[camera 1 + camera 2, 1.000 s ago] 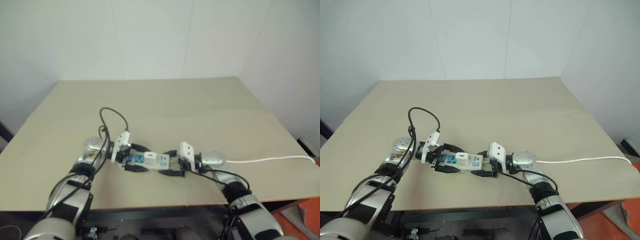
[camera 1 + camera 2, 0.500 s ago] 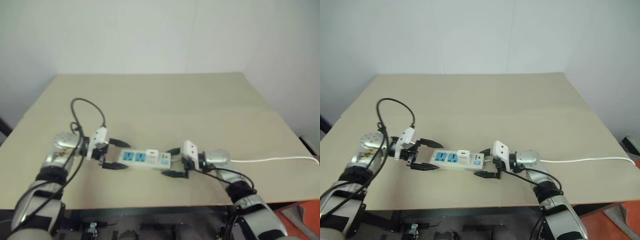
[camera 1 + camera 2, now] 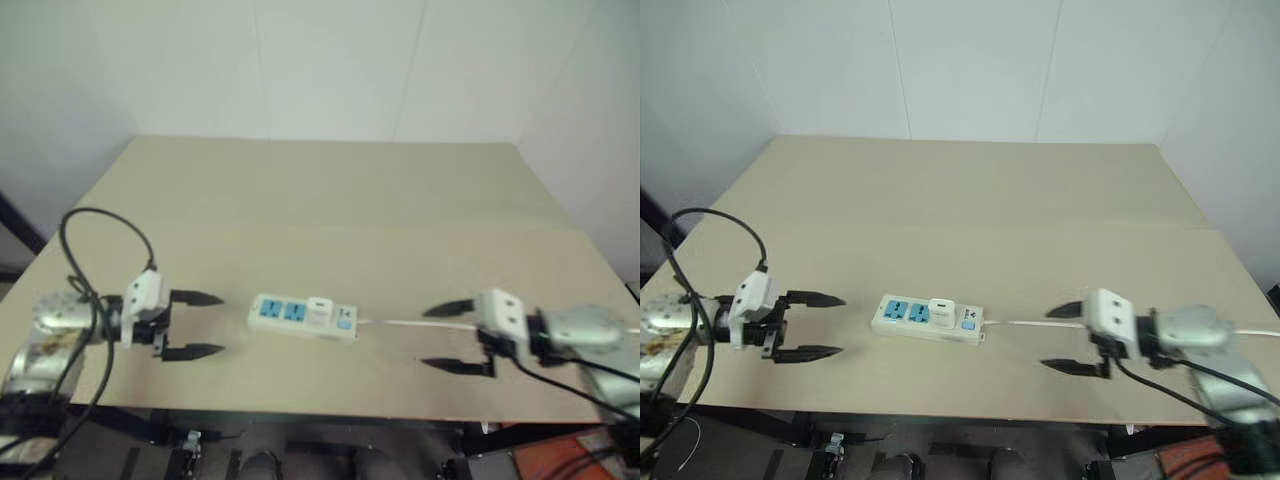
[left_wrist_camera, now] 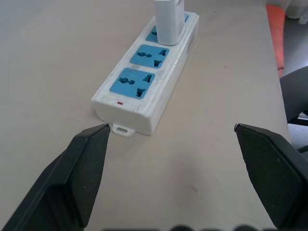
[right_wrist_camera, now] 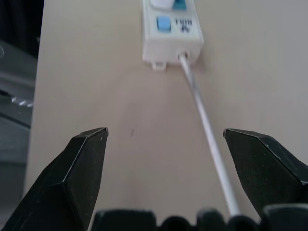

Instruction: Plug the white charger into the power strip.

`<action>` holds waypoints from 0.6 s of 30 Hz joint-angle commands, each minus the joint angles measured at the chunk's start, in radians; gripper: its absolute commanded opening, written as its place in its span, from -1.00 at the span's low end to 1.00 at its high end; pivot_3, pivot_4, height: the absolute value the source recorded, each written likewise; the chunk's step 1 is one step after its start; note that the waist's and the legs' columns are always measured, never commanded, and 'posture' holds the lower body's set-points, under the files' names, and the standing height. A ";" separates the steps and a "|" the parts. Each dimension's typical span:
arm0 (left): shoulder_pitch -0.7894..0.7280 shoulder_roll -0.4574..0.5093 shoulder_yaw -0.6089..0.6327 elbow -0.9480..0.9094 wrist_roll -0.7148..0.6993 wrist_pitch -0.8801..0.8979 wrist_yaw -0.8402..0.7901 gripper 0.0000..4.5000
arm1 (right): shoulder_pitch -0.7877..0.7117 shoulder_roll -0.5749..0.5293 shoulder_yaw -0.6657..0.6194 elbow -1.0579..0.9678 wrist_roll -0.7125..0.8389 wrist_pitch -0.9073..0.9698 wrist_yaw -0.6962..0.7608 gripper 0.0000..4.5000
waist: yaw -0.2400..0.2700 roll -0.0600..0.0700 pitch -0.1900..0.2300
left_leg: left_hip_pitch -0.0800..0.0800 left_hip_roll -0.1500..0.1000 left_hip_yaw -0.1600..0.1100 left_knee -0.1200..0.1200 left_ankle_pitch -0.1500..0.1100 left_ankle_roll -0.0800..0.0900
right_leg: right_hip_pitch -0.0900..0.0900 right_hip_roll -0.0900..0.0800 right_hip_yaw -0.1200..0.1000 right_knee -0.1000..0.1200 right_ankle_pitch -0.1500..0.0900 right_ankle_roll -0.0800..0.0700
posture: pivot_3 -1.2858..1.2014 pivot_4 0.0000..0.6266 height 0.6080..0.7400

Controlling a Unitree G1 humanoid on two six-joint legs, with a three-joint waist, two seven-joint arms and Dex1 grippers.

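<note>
2 level pincers, left pincer (image 3: 808, 325) and right pincer (image 3: 1065, 338), wide open, empty, flanking power strip (image 3: 928, 319).

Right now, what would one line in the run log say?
white charger: plugged into power strip | left pincer: open, clear of strip | right pincer: open, over cord | strip flat on table

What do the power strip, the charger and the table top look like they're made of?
Power strip: likely moulded plastic, smooth white shell with slight sheen, blue socket faces. Charger: glossy white plastic, apparently. Table top: matte beige board, perhaps laminate; no grain visible.
</note>
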 commanded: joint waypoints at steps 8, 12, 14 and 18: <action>0.106 0.007 0.102 -0.143 -0.003 0.055 0.144 1.00 | 0.202 -0.052 -0.194 -0.093 0.063 0.078 -0.060 0.99 | -0.007 0.000 0.000 | 0.004 0.000 0.002 0.001 0.000 0.000 | 0.002 0.000 0.002 0.000 0.001 0.000 | 0.03 -0.52 1.00; 0.131 -0.041 0.115 -0.156 0.013 0.015 0.219 1.00 | 0.169 -0.043 -0.186 -0.083 0.053 0.069 -0.100 0.99 | -0.009 0.000 0.000 | 0.003 0.000 0.003 0.001 0.000 0.000 | 0.002 0.000 0.002 -0.001 0.001 0.001 | 0.03 -0.52 1.00; 0.144 -0.018 0.103 -0.170 0.006 0.066 0.209 1.00 | 0.159 -0.050 -0.183 -0.074 0.053 0.071 -0.100 0.99 | -0.009 -0.001 0.000 | 0.002 0.000 0.003 0.001 0.000 0.000 | 0.002 0.000 0.002 -0.002 0.001 0.001 | 0.03 -0.52 1.00; 0.186 -0.001 0.123 -0.208 -0.024 0.085 0.182 1.00 | 0.167 -0.087 -0.190 -0.064 0.063 0.082 -0.064 0.99 | -0.007 0.000 0.001 | 0.000 0.000 0.003 0.000 0.000 0.000 | 0.002 -0.001 0.002 -0.005 0.001 0.001 | 0.03 -0.52 1.00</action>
